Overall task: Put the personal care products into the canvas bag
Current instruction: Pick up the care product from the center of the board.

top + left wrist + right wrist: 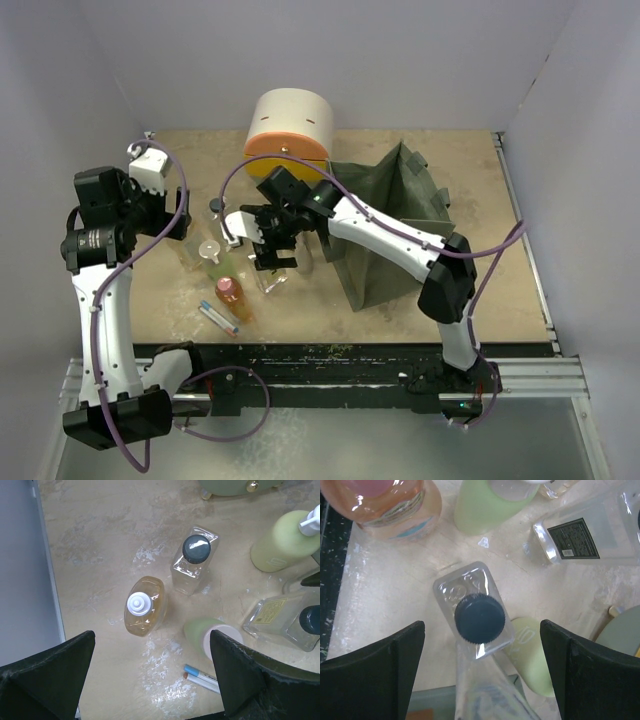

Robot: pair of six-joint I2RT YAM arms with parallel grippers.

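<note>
Clear square bottle (479, 616) w/ black cap stood between right jaws, spread wide; left jaws released too. Off-centre squeeze could tip it onto pale green bottle (482, 510).

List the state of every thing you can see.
Left hand, open, empty.
Right hand, open, straddling clear bottle.
Clear bottle, capped, ungripped.
Other clear bottle, upright, capped.
Amber bottle, upright, capped.
Green bottle, upright, capped.
Orange bottle, capped, on table.
Pump bottle, on table.
Slim tube, lying flat.
Bag, standing, contents hidden.
</note>
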